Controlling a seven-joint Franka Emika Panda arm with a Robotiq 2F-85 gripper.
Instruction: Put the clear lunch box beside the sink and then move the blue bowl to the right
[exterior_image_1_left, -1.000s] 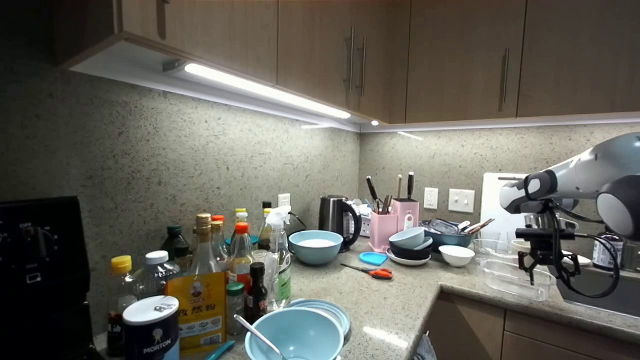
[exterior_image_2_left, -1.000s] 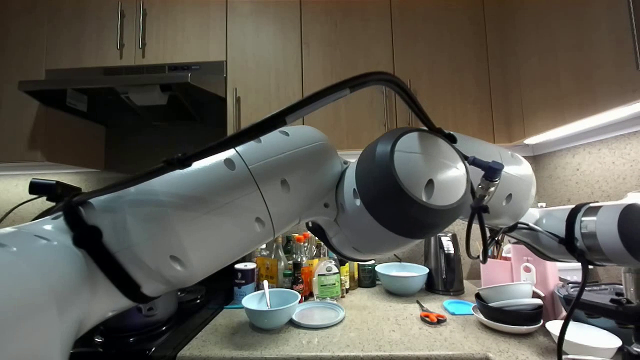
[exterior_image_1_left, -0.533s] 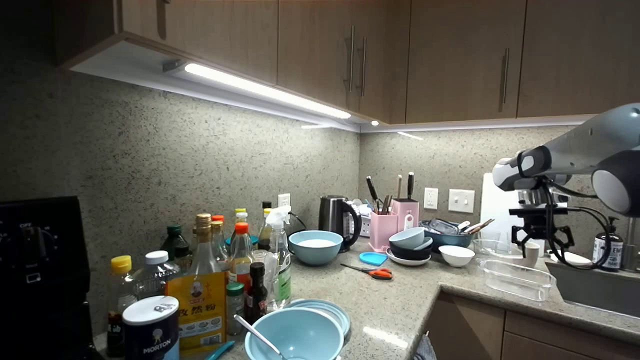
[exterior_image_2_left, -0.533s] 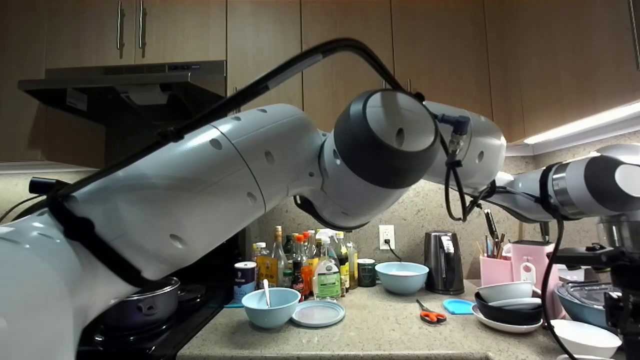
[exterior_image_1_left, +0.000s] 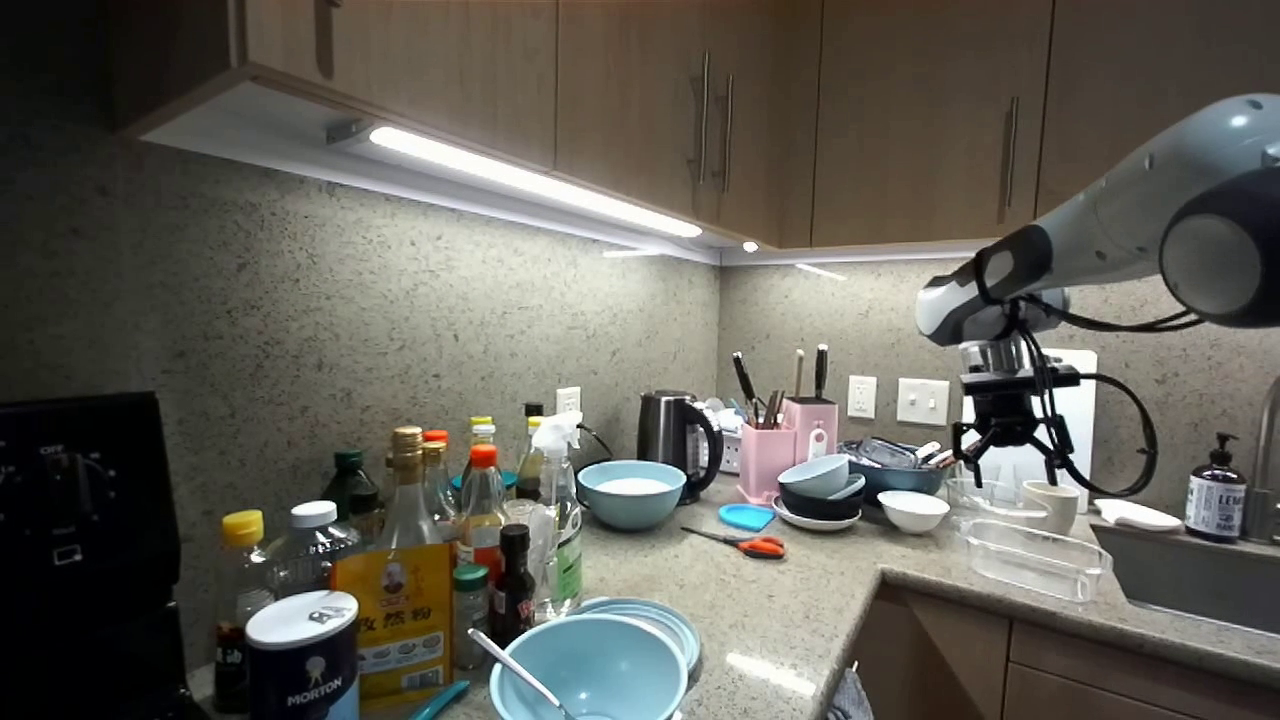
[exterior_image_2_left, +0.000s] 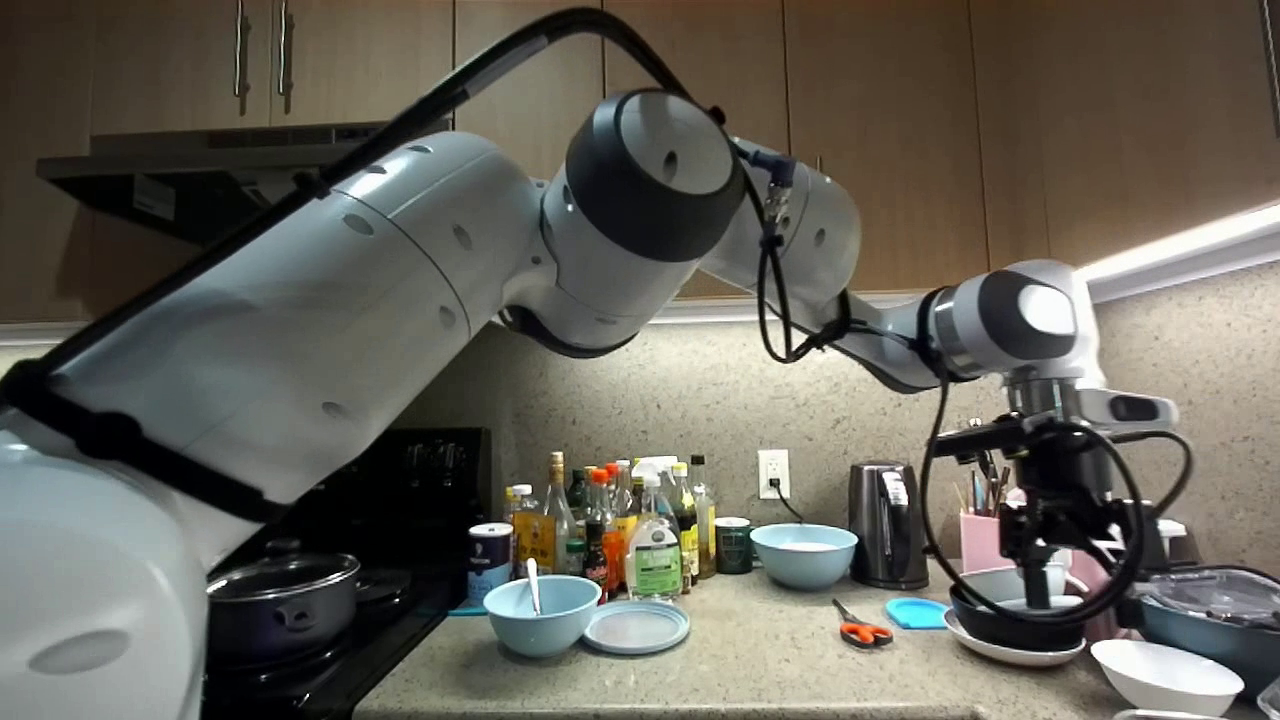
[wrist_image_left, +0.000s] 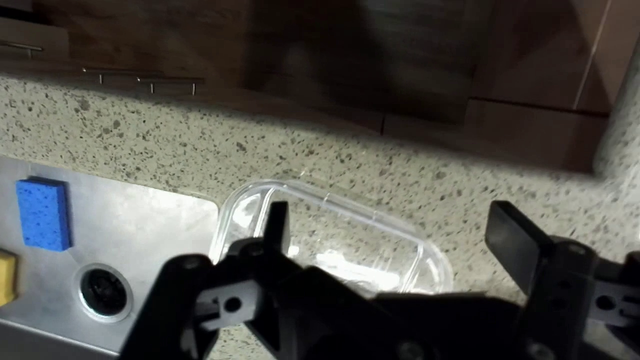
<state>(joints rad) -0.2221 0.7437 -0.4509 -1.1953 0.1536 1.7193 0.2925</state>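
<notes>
At right of frame the gripper (exterior_image_1_left: 1014, 478) hangs wide, holding nothing, above the clear lunch box (exterior_image_1_left: 1035, 562), itself beside the sink (exterior_image_1_left: 1195, 575). Well left lie the front blue bowl (exterior_image_1_left: 612, 662), bottom centre, and back blue bowl (exterior_image_1_left: 632, 514), mid-frame; one is likely the next reach.

The clear lunch box (exterior_image_1_left: 1038, 562) sits upright beside the steel sink (wrist_image_left: 160, 220); the blue bowl (exterior_image_1_left: 615, 665) stands well apart.
</notes>
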